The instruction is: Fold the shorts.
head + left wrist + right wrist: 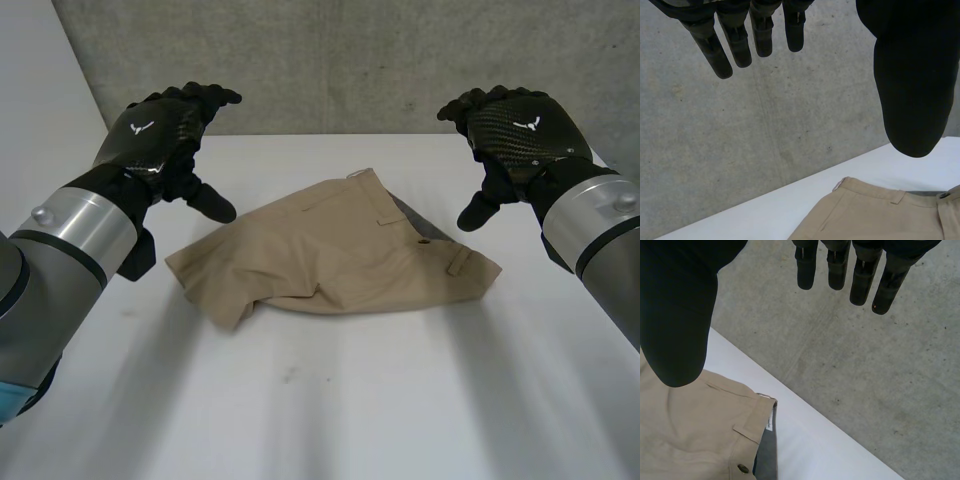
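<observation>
Tan shorts (335, 250) lie crumpled on the white table (330, 400), waistband toward the far right, a leg bunched at the near left. My left hand (165, 135) hovers above the table to the left of the shorts, fingers straight and spread, holding nothing. My right hand (515, 130) hovers to the right of the waistband, also open and empty. In the left wrist view the fingers (735, 42) and thumb (912, 85) show mostly against the grey wall, with the shorts' waistband (875, 210) lower in the view. In the right wrist view the fingers (860, 275) and thumb (675, 325) stand above the buttoned waistband (705, 435).
A grey concrete wall (350, 60) rises right behind the table's far edge. A white panel (40, 90) stands at the far left. Bare tabletop stretches in front of the shorts and on both sides.
</observation>
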Robot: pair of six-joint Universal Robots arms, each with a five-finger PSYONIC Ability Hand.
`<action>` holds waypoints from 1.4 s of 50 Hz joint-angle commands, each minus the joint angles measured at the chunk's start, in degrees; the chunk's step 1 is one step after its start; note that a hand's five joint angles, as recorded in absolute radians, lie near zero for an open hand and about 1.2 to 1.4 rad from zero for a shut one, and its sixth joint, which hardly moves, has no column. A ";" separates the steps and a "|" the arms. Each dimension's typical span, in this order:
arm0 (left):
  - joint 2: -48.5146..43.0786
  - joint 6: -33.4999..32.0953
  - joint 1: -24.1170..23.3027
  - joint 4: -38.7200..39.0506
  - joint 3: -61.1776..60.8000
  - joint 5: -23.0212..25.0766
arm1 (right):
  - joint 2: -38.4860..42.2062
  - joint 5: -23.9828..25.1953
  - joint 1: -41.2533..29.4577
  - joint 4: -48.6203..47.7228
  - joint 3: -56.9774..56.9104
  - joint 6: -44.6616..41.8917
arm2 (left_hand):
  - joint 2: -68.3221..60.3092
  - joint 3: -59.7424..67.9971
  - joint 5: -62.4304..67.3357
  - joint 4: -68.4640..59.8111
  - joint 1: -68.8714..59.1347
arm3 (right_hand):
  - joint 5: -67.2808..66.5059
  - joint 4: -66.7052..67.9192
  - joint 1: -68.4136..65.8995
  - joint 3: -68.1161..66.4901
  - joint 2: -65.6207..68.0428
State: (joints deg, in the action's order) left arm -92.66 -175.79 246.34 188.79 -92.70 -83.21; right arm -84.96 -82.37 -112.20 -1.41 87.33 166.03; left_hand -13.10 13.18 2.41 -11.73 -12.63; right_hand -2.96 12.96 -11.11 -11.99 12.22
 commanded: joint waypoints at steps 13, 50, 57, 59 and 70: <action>-0.15 -0.43 0.02 0.27 -0.55 0.16 | 0.85 -0.07 -0.12 -0.34 -0.50 -0.80 | 3.10 -3.18 -2.41 1.73 2.63 | 2.96 -2.96 1.11 1.99 -2.22; -32.41 -25.48 -2.27 -1.93 9.20 -9.42 | 28.54 0.81 0.85 -5.35 -3.57 -30.51 | -60.31 60.22 61.00 -61.68 -60.77 | -56.91 56.91 -58.76 -57.88 57.65; -21.53 -27.51 -6.66 -1.75 9.03 -13.90 | 19.86 0.20 0.76 -3.25 -2.61 -30.24 | -66.90 66.82 67.59 -68.27 -67.37 | -67.04 67.04 -68.89 -68.01 67.78; -17.14 -27.51 -7.45 -1.75 8.68 -13.99 | 11.11 0.02 0.58 -0.36 -2.52 -29.98 | -66.90 66.82 67.59 -68.27 -67.37 | -67.04 67.04 -68.89 -68.01 67.78; 1.35 -27.07 -8.16 0.36 10.08 -11.27 | -2.58 0.72 0.67 8.97 -10.25 -17.42 | -66.90 66.82 67.59 -68.27 -67.37 | -67.04 67.04 -68.89 -68.01 67.78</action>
State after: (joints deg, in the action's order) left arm -94.65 -203.03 238.07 188.17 -83.64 -96.67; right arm -85.22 -82.28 -111.64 4.44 80.77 141.40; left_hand -67.15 67.01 55.82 -68.33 -60.34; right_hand -56.22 67.91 -51.40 -67.49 66.69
